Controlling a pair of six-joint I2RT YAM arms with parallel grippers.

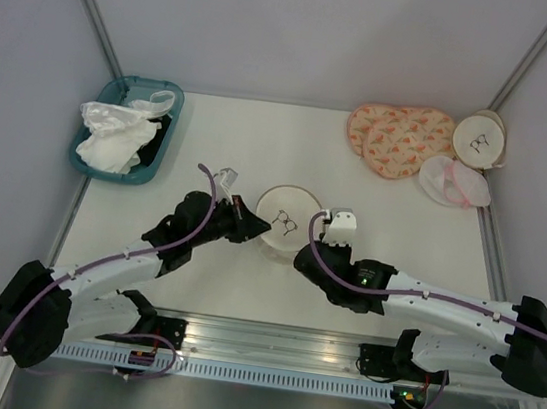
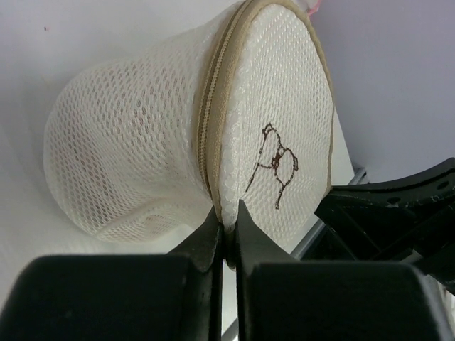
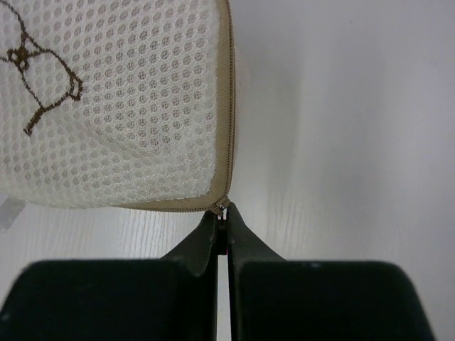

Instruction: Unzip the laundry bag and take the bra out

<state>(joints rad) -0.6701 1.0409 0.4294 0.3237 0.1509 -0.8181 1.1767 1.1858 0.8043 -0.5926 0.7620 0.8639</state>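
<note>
The laundry bag [image 1: 285,218], round cream mesh with a dark bra drawing and a tan zipper rim, sits at the table's middle between both arms. My left gripper [image 1: 250,227] is shut on the bag's rim edge [image 2: 226,226], with the bag [image 2: 270,128] upright, its round lid facing up. My right gripper [image 1: 322,233] is shut on the small zipper pull [image 3: 222,208] at the corner of the bag [image 3: 114,106]. The zipper looks closed along the rim. A faint pinkish shade shows through the mesh; the bra itself is hidden inside.
A teal tray [image 1: 165,145] with white cloth garments stands at the back left. A peach patterned double-lobed pad [image 1: 399,135], a white-and-pink mesh pouch [image 1: 455,183] and another round cream bag [image 1: 480,139] lie at the back right. Grey walls enclose the table.
</note>
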